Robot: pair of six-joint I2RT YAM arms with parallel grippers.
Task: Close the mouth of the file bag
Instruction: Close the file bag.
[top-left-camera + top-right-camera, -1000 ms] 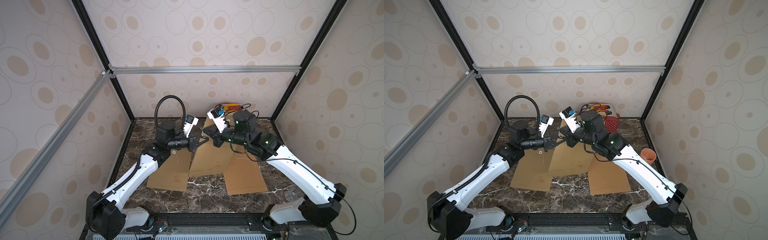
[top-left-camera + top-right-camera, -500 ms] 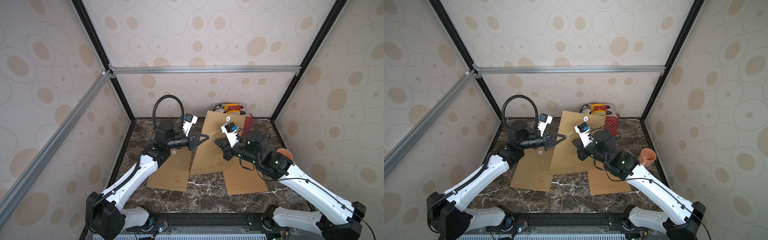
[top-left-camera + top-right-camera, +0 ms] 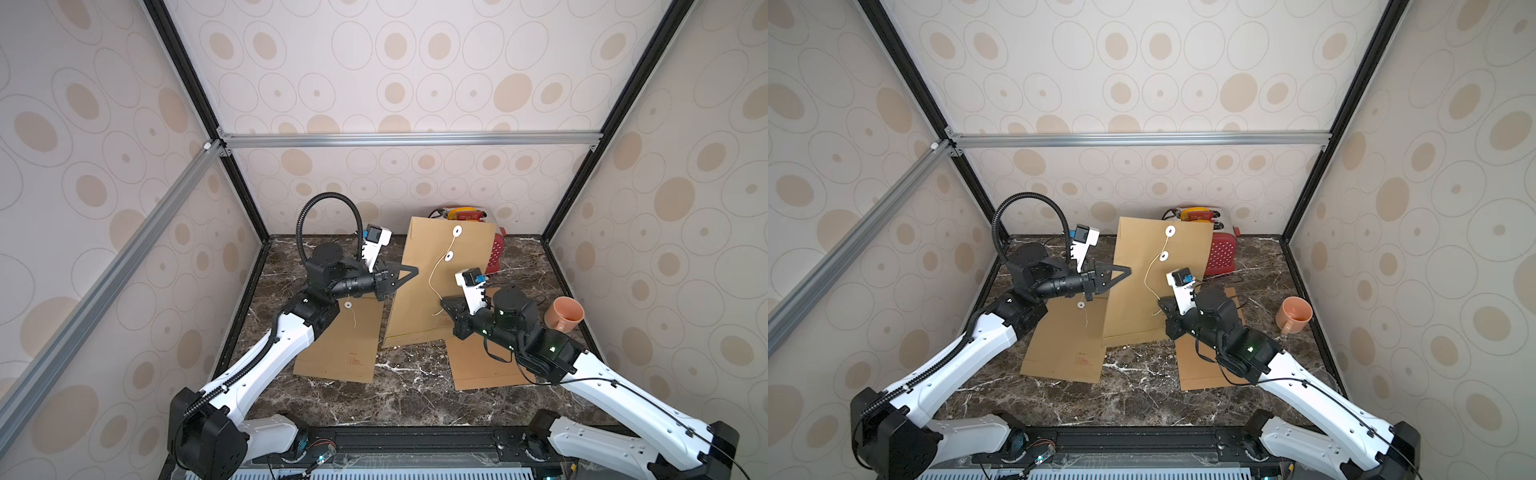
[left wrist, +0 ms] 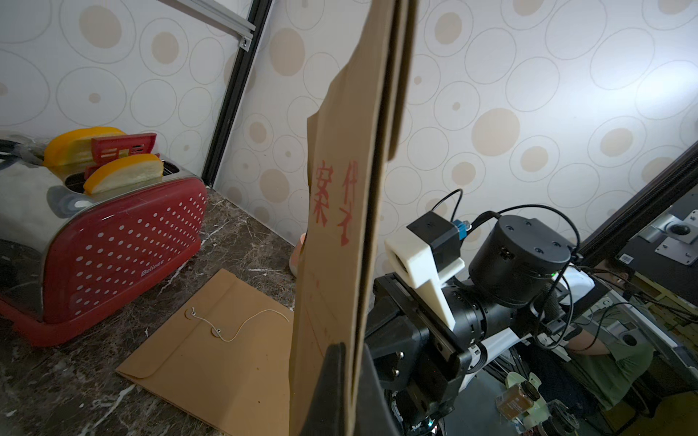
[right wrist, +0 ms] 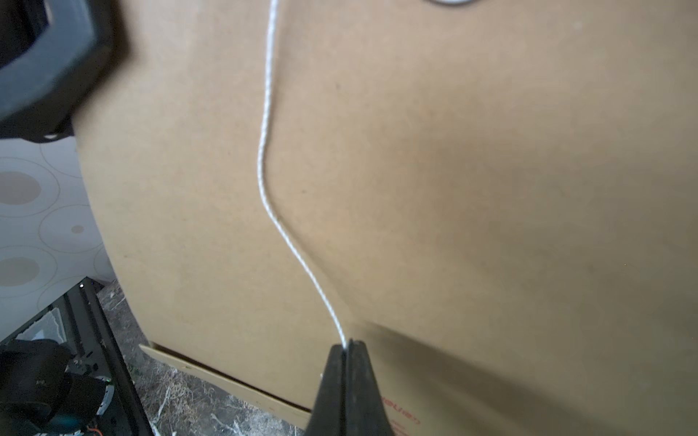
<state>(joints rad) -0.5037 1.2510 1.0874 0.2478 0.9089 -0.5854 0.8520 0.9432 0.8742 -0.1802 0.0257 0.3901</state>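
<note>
Brown paper file bag [image 3: 415, 316] stood upright just beside the red toaster [image 3: 496, 255]. The left gripper [image 3: 413, 269] was clamped on the bag's edge away from the toaster; the right gripper [image 5: 349, 344] pinched the white string [image 5: 260, 158].

Illegibly small red print [image 3: 353, 360] on a flat file bag [image 3: 324, 353]; a mere sliver of white disc [image 5: 451, 2] at the edge
</note>
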